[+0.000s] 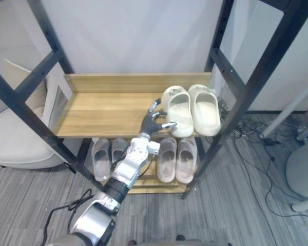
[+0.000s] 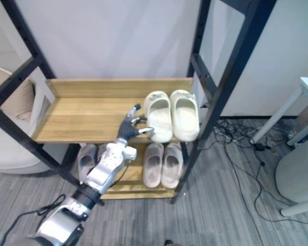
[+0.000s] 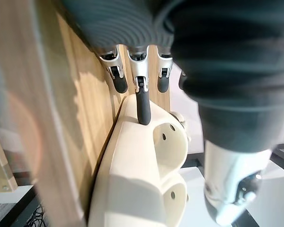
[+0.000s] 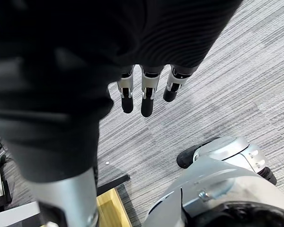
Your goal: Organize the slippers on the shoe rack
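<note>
Left wrist view: we see the left hand [image 3: 140,71] with fingers straight and slightly spread, one tip seemingly touching the cream slippers [image 3: 146,161]. These sit paired at the right end of the shoe rack [image 1: 102,110], upper level. The right hand [image 4: 149,92] hangs over the floor [image 4: 227,85], fingers relaxed.

Grey slippers [image 1: 186,161] half under upper shelf [image 1: 102,110]

No readable text or number shows on the slippers [image 1: 205,110] or shoe rack [image 1: 105,110].
</note>
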Controlling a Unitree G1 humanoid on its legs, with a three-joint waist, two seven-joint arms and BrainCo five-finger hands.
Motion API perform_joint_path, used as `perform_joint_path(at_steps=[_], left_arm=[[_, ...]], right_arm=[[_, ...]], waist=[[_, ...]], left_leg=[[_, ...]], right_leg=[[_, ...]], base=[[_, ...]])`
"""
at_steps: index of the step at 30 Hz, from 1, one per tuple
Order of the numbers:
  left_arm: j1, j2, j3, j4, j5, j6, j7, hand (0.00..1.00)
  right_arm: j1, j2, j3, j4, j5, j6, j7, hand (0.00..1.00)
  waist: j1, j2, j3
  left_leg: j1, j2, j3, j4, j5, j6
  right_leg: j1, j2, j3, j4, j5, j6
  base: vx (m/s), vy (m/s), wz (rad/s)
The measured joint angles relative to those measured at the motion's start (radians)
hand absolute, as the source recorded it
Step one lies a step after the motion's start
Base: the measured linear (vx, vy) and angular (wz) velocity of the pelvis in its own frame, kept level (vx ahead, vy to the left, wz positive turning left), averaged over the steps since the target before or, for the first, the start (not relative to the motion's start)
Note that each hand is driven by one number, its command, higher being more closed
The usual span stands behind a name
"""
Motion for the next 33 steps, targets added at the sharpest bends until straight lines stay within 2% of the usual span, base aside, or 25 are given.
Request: perform_joint_path(at_steps=[8, 13, 17, 24, 28, 33], left_arm=[[-0.018, 0.002, 0.016, 0.001, 0.0, 0.003, 0.009, 0.0], [0.035, 0.031, 0.013, -0.127, -0.004, 0.028, 0.01, 0.0], [0.136, 0.043, -0.002, -0.331, -0.011, 0.023, -0.035, 0.0], [0.27, 0.043, -0.098, -0.518, -0.1, -0.004, -0.117, 0.0], [0.341, 0.047, -0.156, -0.545, -0.17, -0.005, -0.174, 0.0], [0.465, 0.104, -0.243, -0.565, -0.212, -0.003, -0.247, 0.0]], right_arm=[[-0.015, 0.003, -0.004, -0.002, 0.0, 0.0, -0.002, 0.0], [-0.017, 0.0, -0.006, -0.004, 0.0, -0.001, -0.001, 0.0], [-0.019, -0.004, -0.004, -0.004, 0.0, -0.001, 0.007, 0.0], [-0.013, -0.015, 0.004, -0.002, -0.001, 0.0, 0.017, 0.0], [-0.009, -0.018, 0.011, 0.001, -0.001, 0.0, 0.018, 0.0], [-0.009, -0.028, 0.039, 0.005, -0.002, 0.0, 0.02, 0.0]], waist=[[-0.009, 0.008, 0.005], [-0.009, 0.021, 0.013], [-0.003, 0.024, 0.016], [0.023, 0.036, 0.007], [0.035, 0.038, 0.003], [0.041, 0.029, -0.009]], left_leg=[[0.0, -0.001, 0.006, 0.0, -0.004, 0.0], [0.001, -0.001, 0.002, 0.0, -0.004, 0.0], [0.007, -0.002, -0.008, 0.0, -0.003, 0.001], [0.011, -0.005, -0.026, 0.0, 0.002, 0.008], [0.014, -0.006, -0.041, 0.0, 0.004, 0.011], [0.016, -0.006, -0.051, 0.0, 0.005, 0.011]], right_leg=[[0.001, 0.0, 0.003, -0.005, 0.0, 0.0], [0.004, 0.0, -0.001, -0.004, 0.0, 0.0], [0.018, -0.001, -0.008, -0.002, 0.0, 0.0], [0.02, -0.006, -0.025, 0.006, -0.001, 0.001], [0.02, -0.008, -0.034, 0.028, -0.014, 0.002], [0.02, -0.008, -0.043, 0.039, -0.022, 0.001]], base=[[0.01, -0.001, -0.01], [0.0, 0.0, 0.0], [0.0, -0.007, 0.05], [-0.03, -0.002, 0.05], [-0.03, -0.005, 0.1], [-0.01, -0.005, 0.05]])
